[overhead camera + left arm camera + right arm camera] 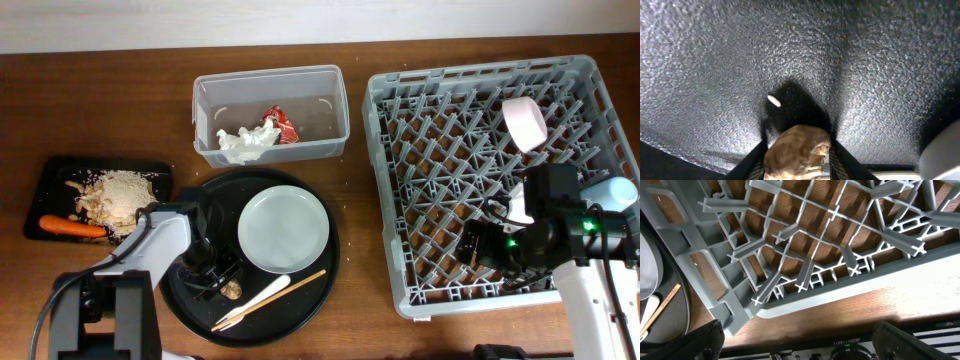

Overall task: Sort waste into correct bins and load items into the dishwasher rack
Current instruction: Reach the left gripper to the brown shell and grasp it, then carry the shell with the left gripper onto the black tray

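Left wrist view: small brown lump (797, 152) on large round black tray (715, 60), between fingers (756, 162) of left tool (797, 162), apparently clenched on it. Overhead: tray at near left of tabletop (120, 100), also bearing white round plate (283, 231), white fork (268, 293) and chopsticks (312, 278). Right tool (797, 330) released, empty, above near edge of grey rack (805, 275).

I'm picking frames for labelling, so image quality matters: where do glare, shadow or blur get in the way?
Left wrist: the brown lump is slightly soft, a dark shadow behind it, sheen on the round black tray. Right wrist: a glare band on the table; the rack is sharp. Overhead: evenly lit.
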`<state>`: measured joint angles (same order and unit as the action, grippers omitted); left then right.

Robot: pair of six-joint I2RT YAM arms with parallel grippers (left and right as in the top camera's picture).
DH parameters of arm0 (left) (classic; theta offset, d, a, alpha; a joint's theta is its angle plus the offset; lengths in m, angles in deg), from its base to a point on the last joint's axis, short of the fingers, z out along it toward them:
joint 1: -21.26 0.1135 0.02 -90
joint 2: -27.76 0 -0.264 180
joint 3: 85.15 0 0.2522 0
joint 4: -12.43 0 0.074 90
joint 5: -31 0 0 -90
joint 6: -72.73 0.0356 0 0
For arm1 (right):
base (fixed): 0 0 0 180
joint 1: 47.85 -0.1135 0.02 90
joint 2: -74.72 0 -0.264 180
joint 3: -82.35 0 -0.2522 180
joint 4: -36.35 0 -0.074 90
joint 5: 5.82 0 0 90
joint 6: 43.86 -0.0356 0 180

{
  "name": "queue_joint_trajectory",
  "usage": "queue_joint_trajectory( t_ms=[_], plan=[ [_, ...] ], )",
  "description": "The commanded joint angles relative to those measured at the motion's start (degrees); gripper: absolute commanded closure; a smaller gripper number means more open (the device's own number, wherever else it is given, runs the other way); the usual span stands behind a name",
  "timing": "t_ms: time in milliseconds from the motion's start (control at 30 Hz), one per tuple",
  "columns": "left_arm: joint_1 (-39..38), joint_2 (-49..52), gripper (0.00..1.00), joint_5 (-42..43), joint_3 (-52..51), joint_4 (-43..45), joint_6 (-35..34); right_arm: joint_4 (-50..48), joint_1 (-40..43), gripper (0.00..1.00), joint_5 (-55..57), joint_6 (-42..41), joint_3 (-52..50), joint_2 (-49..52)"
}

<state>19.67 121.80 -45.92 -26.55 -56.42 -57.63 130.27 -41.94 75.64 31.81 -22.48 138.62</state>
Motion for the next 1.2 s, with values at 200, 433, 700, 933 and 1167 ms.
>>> queue_joint_trajectory(
  t_ms=[200,433,700,933,1167],
  plan=[
    [0.24,0.33,0.88,-8.22,3.13,2.34,0.11,-0.02,-0.33,0.02,-0.50,0.61,-0.02,-0.48],
    [2.05,0.07,0.89,-14.71,22.14,-2.12,4.70,-0.02,-0.33,0.01,-0.50,0.61,-0.02,-0.48],
    [24.52,1.75,0.89,-18.95,26.82,9.35,5.09,-0.02,-0.33,0.02,-0.50,0.59,-0.02,-0.48],
    [33.57,11.82,0.81,-18.97,26.82,10.97,5.09,0.04,-0.33,0.02,-0.52,0.59,-0.02,-0.48],
    [34.71,12.20,0.29,-17.25,26.91,9.64,5.11,0.00,-0.33,0.02,-0.52,0.59,-0.02,-0.48]
  ],
)
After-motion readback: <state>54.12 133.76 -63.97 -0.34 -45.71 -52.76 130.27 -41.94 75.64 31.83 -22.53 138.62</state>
